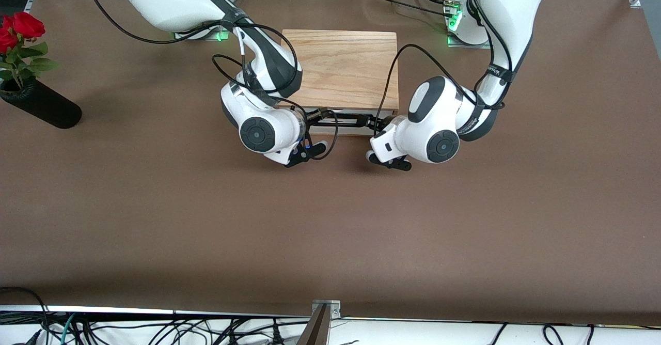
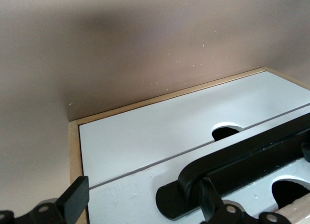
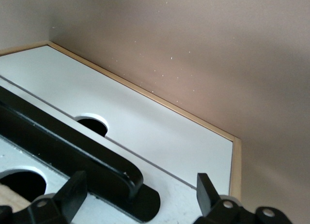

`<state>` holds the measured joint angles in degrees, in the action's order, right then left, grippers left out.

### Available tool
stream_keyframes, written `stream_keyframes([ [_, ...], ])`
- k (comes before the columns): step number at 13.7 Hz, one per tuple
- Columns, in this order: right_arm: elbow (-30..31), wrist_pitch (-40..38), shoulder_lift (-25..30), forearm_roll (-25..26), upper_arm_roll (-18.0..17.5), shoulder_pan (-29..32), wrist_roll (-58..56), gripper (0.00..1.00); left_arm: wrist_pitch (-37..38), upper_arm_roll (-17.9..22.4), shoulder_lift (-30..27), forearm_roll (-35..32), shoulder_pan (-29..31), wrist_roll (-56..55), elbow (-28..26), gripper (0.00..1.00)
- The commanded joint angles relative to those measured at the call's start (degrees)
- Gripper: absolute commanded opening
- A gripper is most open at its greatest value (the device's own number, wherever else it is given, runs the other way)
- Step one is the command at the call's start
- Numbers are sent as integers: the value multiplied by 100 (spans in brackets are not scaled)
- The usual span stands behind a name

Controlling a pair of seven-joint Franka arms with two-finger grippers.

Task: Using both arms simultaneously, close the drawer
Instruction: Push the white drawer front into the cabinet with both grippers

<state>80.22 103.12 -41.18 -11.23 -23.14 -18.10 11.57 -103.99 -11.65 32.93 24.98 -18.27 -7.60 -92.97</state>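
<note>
The light-oak box (image 1: pixel 341 68) stands between the two arm bases. The drawer's white front panel (image 2: pixel 131 200) faces the front camera and carries a wide black handle (image 1: pixel 343 123). The panel looks about level with the white panel (image 2: pixel 160 132) below it. My left gripper (image 2: pixel 143 204) is open, its fingers (image 2: pixel 72 202) spread either side of one handle end (image 2: pixel 227 166). My right gripper (image 3: pixel 140 195) is open around the other handle end (image 3: pixel 97 166), over the same panel (image 3: pixel 193 195). In the front view both grippers, the left (image 1: pixel 373 124) and the right (image 1: pixel 314 118), are at the drawer front.
A black vase with red roses (image 1: pixel 38 102) stands toward the right arm's end of the table. The brown table (image 1: pixel 330 231) stretches from the box to the front camera. Cables hang along the table's front edge.
</note>
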Motion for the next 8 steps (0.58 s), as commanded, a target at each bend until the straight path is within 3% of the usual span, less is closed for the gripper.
stream_keyframes([
  [1,73,-529,4,-107,-77,17,-50,100,115,23,-6,77,78,57,51,100],
  [4,20,-450,13,-90,-77,25,-50,100,159,14,-189,95,271,66,104,100],
  [8,-699,-433,74,-28,-24,183,-76,100,1396,31,-260,60,692,66,1059,100],
])
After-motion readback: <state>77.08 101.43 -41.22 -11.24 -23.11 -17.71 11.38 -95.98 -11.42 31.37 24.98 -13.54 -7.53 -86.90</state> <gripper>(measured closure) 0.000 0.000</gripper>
